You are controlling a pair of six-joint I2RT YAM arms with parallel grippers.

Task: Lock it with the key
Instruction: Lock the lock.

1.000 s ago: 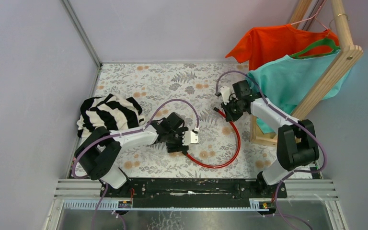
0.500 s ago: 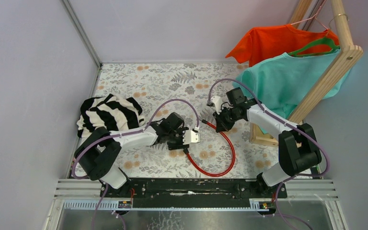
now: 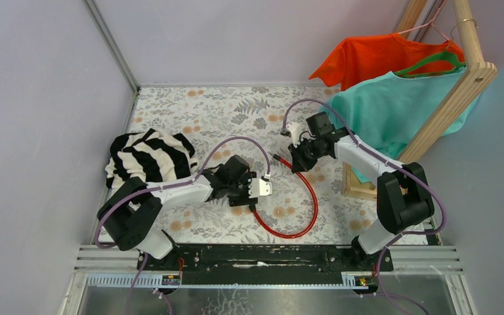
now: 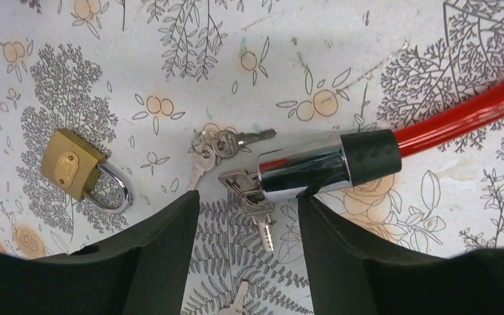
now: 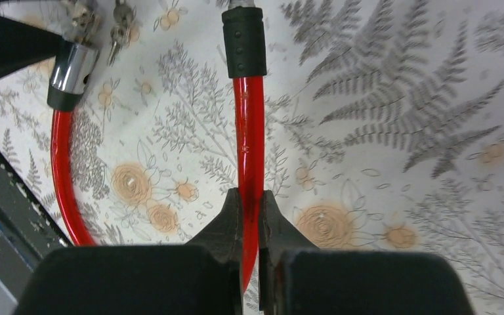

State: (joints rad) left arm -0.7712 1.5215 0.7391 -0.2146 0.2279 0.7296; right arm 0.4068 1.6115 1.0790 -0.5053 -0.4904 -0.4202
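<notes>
- Left wrist view is showing the left jaws standing wide apart and gripping nothing, their black fingers (image 4: pixel 161 256) straddling the keys (image 4: pixel 248 191) that are sitting at the open end of the chrome lock head (image 4: pixel 305 172).
- That lock head is lying on the floral worktop (image 3: pixel 190 108) near its middle, a little toward the near edge, with a brass padlock (image 4: pixel 72 169) and a small key ring (image 4: pixel 218 140) resting near it.
- Over toward the right edge, the right jaws are pinching the red cable (image 5: pixel 244 164) tight, a short way behind its black plug end (image 5: pixel 243 41), which is pointing toward the back left.
- A striped garment (image 3: pixel 147 156) is lying by the left edge.
</notes>
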